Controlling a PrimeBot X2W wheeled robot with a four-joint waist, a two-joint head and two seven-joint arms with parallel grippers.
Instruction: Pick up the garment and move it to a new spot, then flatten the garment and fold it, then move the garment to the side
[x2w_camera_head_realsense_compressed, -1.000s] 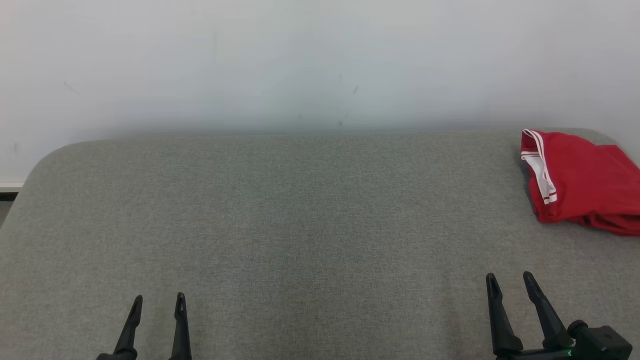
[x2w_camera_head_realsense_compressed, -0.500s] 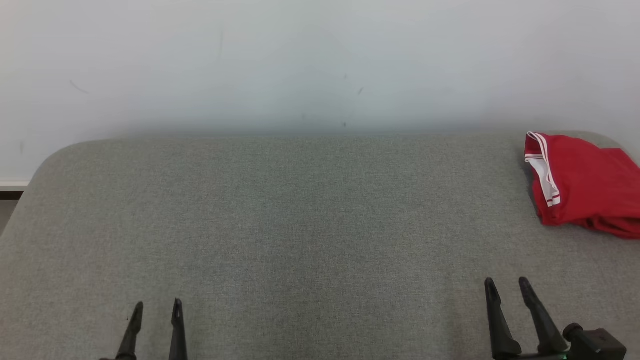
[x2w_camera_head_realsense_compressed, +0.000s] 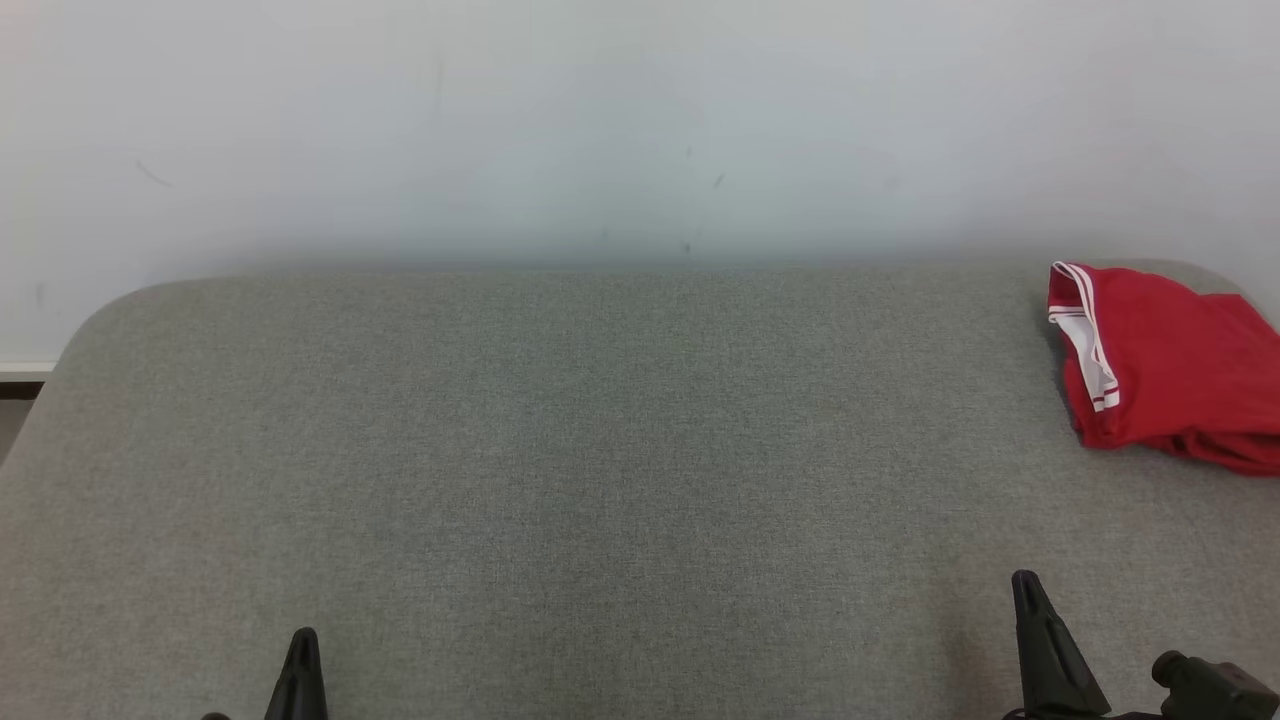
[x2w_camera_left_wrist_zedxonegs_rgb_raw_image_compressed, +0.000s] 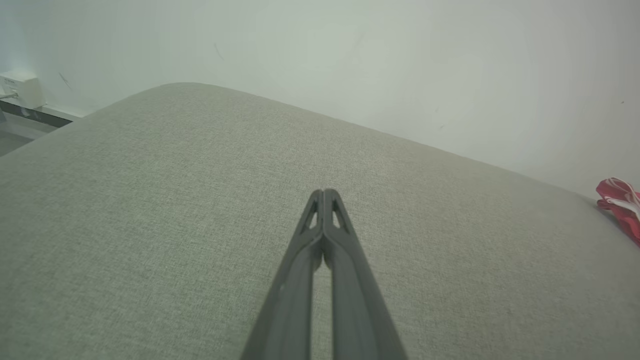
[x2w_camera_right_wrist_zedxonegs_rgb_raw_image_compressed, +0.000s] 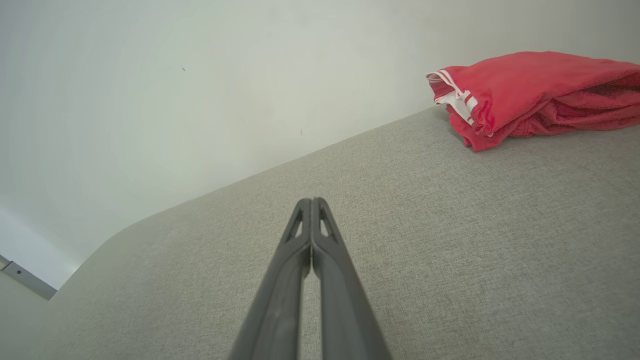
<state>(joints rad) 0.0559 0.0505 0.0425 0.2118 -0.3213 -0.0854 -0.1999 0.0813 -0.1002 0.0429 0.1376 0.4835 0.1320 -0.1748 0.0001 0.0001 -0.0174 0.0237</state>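
The folded red garment with white stripes (x2w_camera_head_realsense_compressed: 1170, 365) is laid at the far right of the grey cloth tabletop (x2w_camera_head_realsense_compressed: 600, 450). The jaws of the left gripper (x2w_camera_left_wrist_zedxonegs_rgb_raw_image_compressed: 324, 192) and right gripper (x2w_camera_right_wrist_zedxonegs_rgb_raw_image_compressed: 311, 201) are pressed together with nothing held.

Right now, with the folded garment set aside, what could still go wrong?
The red garment lies near the grey surface's far right corner, cut off by the head view's edge; it might overhang and slip. Its lower layers look bunched, so the fold could loosen.
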